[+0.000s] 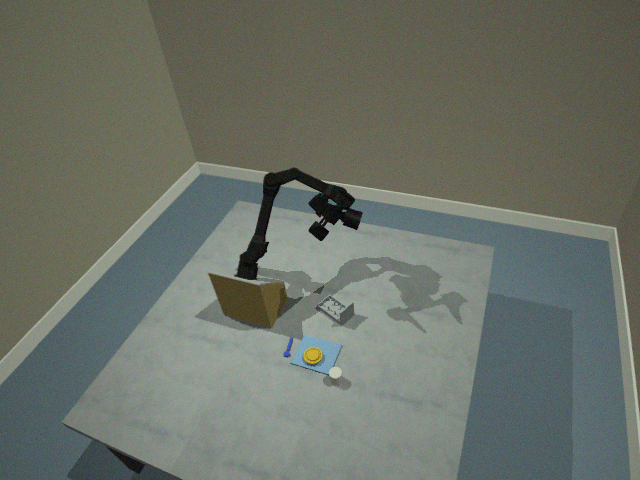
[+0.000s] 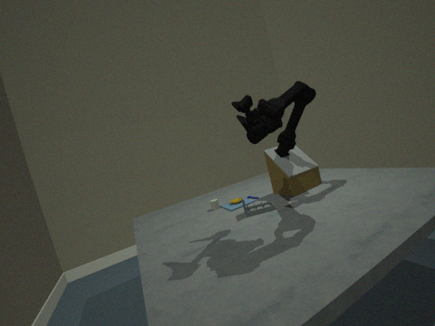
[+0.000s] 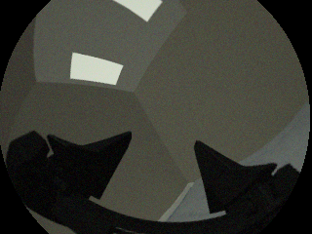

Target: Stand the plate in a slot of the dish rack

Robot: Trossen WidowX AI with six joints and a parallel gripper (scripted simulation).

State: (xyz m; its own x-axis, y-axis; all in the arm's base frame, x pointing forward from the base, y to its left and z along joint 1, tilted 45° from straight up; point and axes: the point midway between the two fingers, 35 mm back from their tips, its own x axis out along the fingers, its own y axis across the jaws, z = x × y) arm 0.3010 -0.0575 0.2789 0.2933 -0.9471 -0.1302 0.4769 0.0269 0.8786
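— Across the whole floor of the scene, what does the grey surface (image 1: 217, 403) carry?

— At its far side stands a tan box (image 1: 248, 304), and the black arm (image 1: 261, 227) rises from the top of that box and bends forward, high above everything else.

— And the jaws (image 1: 318, 229)?

— They hang in the air well above the surface, spread nearly as wide as they go, with nothing between them. In the wrist view the two dark fingers stand far apart, with only walls, ceiling and some floor beyond them.

— Where is the rack?

— The grey dish rack (image 1: 336, 308) sits just in front of the box, its slots unfilled.

— And the plate?

— The yellow plate (image 1: 312, 354) lies flat on a light blue mat (image 1: 330, 349), near the rack on the side away from the box. A small cream cup (image 1: 334, 372) stands just off the mat's corner, and a blue spoon (image 1: 288, 348) lies just beside the opposite edge.
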